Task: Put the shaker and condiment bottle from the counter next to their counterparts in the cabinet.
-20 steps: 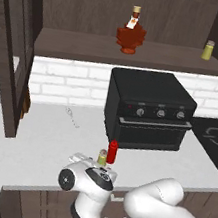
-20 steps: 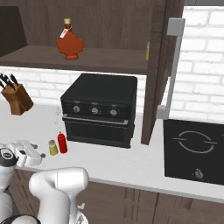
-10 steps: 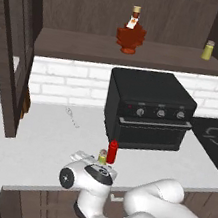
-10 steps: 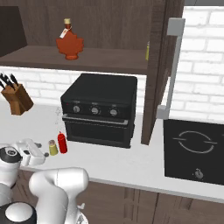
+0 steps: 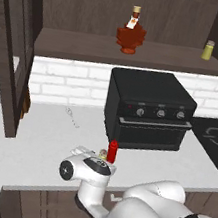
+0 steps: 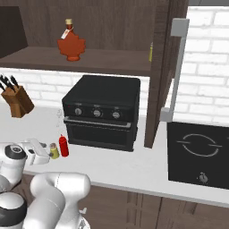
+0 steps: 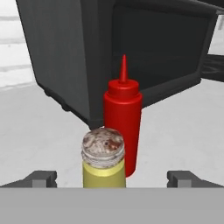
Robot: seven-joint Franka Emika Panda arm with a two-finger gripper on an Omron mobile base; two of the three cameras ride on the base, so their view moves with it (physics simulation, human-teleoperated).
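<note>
The gripper (image 7: 112, 178) hangs low over the counter (image 5: 34, 143) near its front edge, fingertips (image 7: 41, 178) spread wide with the shaker (image 7: 103, 158) standing between them — not clamped. Just behind it stands the condiment bottle (image 7: 123, 124), before the black oven (image 5: 149, 108). Above, the cabinet (image 5: 136, 50) shelf carries the maple-leaf bottle (image 5: 130, 33) mid-shelf and the twin shaker (image 5: 208, 50) near its right end.

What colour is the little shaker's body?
Yellow-green, under a speckled silver cap; the shaker shows best in the hand view.

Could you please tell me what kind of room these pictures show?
Apparently a simulated home kitchen: a black countertop oven on a pale stone counter, a cooktop beside it, and a knife block by the brick backsplash.
</note>
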